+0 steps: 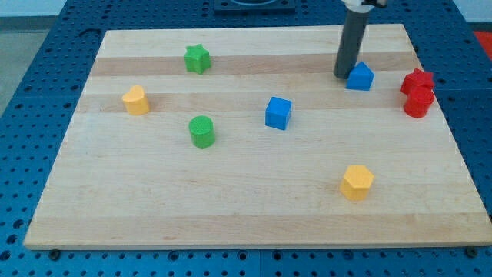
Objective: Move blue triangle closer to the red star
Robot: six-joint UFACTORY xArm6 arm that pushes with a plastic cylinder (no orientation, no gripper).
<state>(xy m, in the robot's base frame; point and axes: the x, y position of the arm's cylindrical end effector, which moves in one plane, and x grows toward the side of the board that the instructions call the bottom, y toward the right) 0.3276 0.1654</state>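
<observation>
Wooden table (pixel 246 208), upper right: my tip (pixel 342 76) touches the blue triangle (pixel 360 76) on its left and grasps nothing. Pushing step; next, push right toward the red star (pixel 417 80).

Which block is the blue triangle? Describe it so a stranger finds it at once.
Start at the board's top right, where the dark rod comes down. The blue triangle sits right beside my tip, on its right side. Unlike the blue cube mid-board, it has a peaked top, and the red star lies further right.
</observation>
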